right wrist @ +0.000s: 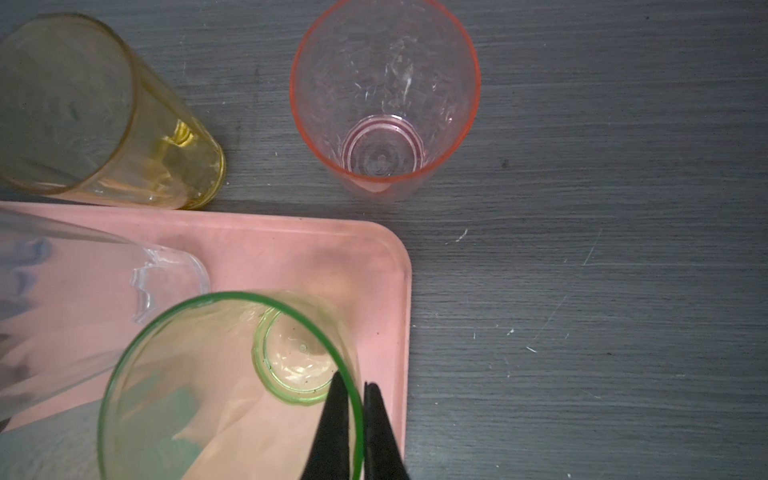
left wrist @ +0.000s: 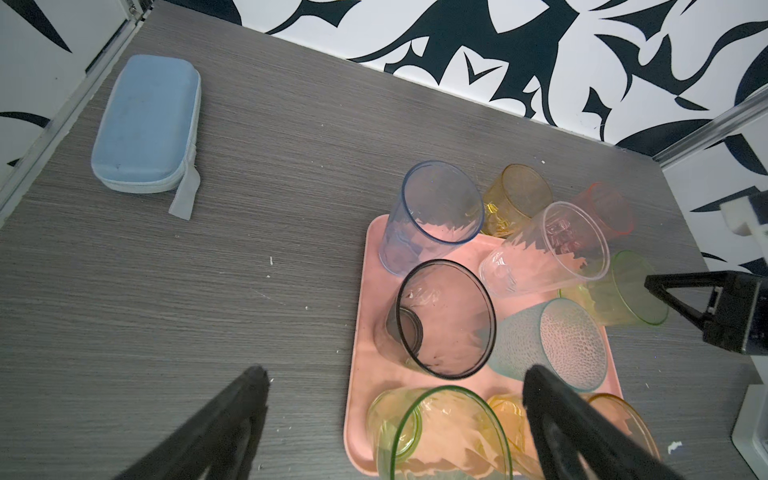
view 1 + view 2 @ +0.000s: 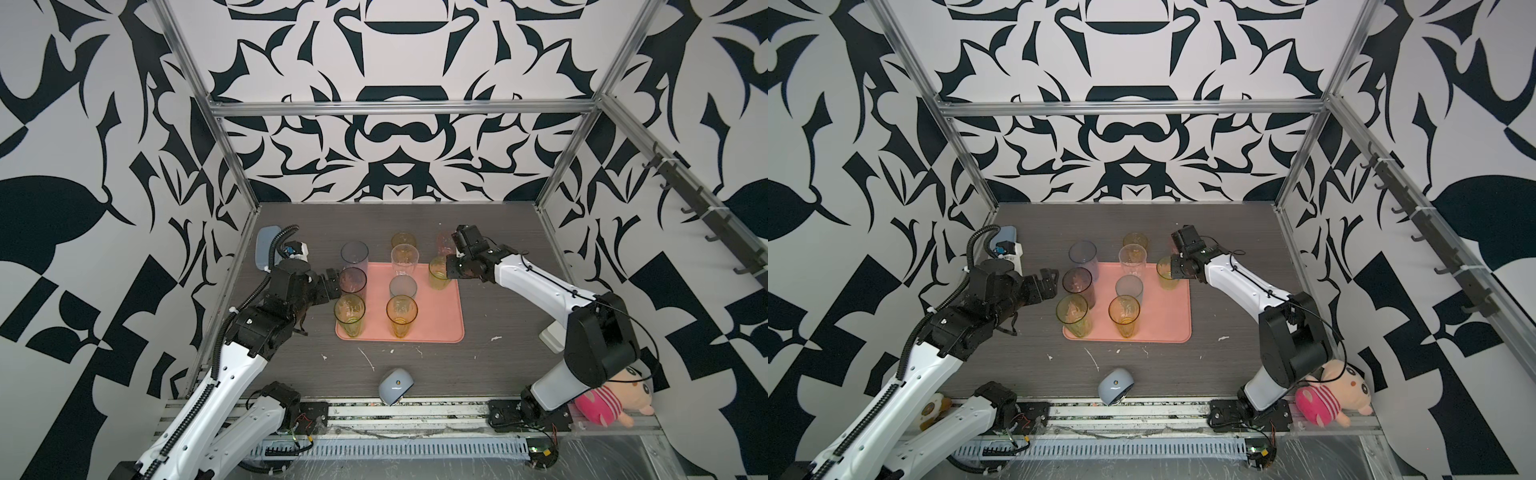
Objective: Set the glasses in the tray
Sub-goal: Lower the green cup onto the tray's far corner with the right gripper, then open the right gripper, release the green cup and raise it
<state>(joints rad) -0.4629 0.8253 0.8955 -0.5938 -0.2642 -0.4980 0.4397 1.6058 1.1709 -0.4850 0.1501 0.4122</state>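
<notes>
The salmon-pink tray [image 3: 440,320] [image 3: 1169,322] lies mid-table. On it stand several glasses: blue [image 3: 354,255], grey [image 3: 352,280], yellow-green [image 3: 350,311], orange [image 3: 401,313], teal [image 3: 402,286] and clear [image 3: 404,257]. An amber glass [image 1: 83,108] and a pink glass [image 1: 384,95] stand on the table just behind the tray. My right gripper [image 1: 353,384] is shut on the rim of a green glass [image 1: 232,374] at the tray's far right corner, one finger inside and one outside. My left gripper [image 2: 399,374] hangs open by the tray's left edge, holding nothing.
A pale-blue zip case [image 2: 145,124] lies at the far left by the wall. A pale-blue mouse-like object [image 3: 395,386] sits near the front edge. A white box [image 3: 550,338] and a plush toy [image 3: 611,395] are at the right, by the arm's base.
</notes>
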